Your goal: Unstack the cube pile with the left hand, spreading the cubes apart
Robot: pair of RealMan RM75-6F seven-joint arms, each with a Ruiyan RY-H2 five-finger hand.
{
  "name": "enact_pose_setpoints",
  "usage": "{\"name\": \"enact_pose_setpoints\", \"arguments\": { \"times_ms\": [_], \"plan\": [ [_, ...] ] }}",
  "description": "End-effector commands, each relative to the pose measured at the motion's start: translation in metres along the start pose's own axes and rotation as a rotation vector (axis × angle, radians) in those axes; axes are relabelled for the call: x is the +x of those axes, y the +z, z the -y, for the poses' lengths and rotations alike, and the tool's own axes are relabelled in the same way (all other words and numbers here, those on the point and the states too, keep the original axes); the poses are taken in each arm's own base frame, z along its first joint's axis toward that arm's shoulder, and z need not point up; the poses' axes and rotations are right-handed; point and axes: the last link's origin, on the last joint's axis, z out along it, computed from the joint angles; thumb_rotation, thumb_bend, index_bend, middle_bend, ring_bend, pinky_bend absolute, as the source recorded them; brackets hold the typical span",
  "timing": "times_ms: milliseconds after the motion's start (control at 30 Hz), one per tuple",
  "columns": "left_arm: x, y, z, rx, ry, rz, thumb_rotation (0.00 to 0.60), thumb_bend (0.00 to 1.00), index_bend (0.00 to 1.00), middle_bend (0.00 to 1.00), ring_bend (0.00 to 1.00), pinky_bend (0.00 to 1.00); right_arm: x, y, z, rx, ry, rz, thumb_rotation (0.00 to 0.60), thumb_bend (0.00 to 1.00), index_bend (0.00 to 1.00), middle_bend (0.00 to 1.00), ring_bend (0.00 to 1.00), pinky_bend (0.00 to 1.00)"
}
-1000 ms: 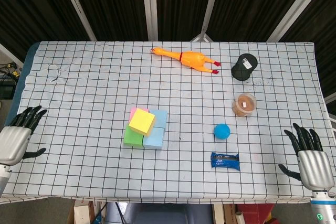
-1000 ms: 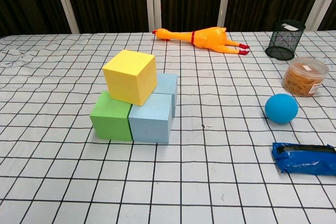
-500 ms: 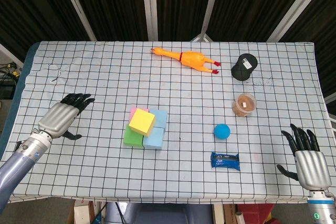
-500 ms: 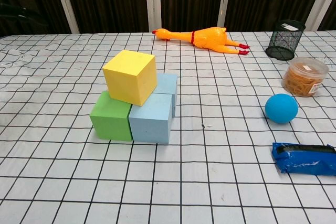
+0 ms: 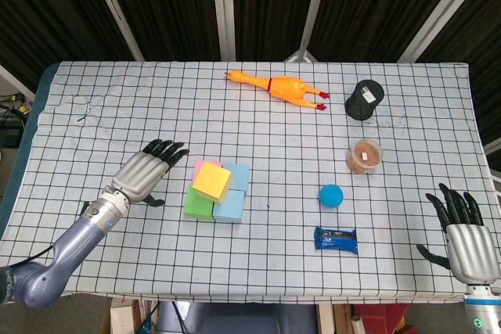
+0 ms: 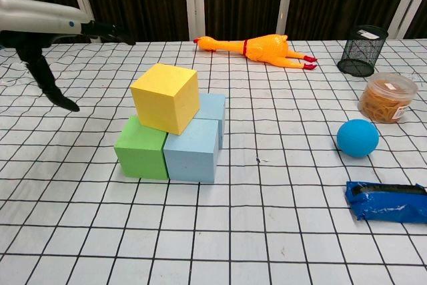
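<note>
A yellow cube (image 5: 212, 181) (image 6: 166, 97) sits tilted on top of a pile made of a green cube (image 5: 197, 205) (image 6: 141, 149), two light blue cubes (image 5: 229, 207) (image 6: 192, 152) and a pink cube (image 5: 202, 167) that only the head view shows. My left hand (image 5: 145, 172) (image 6: 47, 25) hovers just left of the pile, open, fingers spread and pointing toward the cubes, touching none of them. My right hand (image 5: 463, 232) is open at the table's near right corner, far from the pile.
A blue ball (image 5: 331, 195) (image 6: 357, 137) and a blue packet (image 5: 335, 239) (image 6: 387, 202) lie right of the pile. A tub of rubber bands (image 5: 364, 156), a black mesh cup (image 5: 364, 100) and a rubber chicken (image 5: 280, 87) sit further back.
My left hand has swept in from the table's left edge to just beside the pile. The cubes have not moved. My right hand has barely shifted.
</note>
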Motion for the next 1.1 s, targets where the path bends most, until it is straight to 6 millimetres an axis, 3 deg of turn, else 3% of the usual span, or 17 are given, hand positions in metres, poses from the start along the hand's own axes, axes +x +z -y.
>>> {"name": "enact_pose_setpoints", "arguments": {
  "times_ms": [33, 500, 633, 833, 1100],
  "plan": [
    [0.001, 0.015, -0.015, -0.012, 0.012, -0.005, 0.6, 0.02, 0.0, 0.0, 0.0, 0.04, 0.0, 0.0, 0.0, -0.001, 0.0, -0.001, 0.6, 0.0, 0.16, 0.02, 0.09, 0.0],
    [-0.003, 0.05, -0.066, -0.052, -0.064, 0.028, 0.6, 0.04, 0.01, 0.02, 0.03, 0.08, 0.003, 0.0, -0.004, -0.018, 0.01, 0.005, 0.6, 0.0, 0.16, 0.02, 0.09, 0.0],
    [-0.005, 0.052, -0.079, -0.079, -0.049, -0.011, 0.6, 0.07, 0.1, 0.15, 0.19, 0.21, 0.006, -0.001, -0.006, -0.021, 0.02, -0.002, 0.6, 0.0, 0.16, 0.02, 0.09, 0.0],
    [-0.006, 0.049, -0.076, -0.074, -0.035, -0.061, 0.6, 0.14, 0.25, 0.41, 0.42, 0.4, 0.008, -0.002, -0.009, -0.028, 0.026, -0.005, 0.6, 0.0, 0.16, 0.02, 0.09, 0.0],
    [0.006, 0.045, -0.061, -0.041, -0.015, -0.156, 0.6, 0.18, 0.3, 0.5, 0.49, 0.44, 0.006, -0.001, -0.007, -0.025, 0.019, 0.007, 0.6, 0.0, 0.16, 0.02, 0.09, 0.0]
  ]
}}
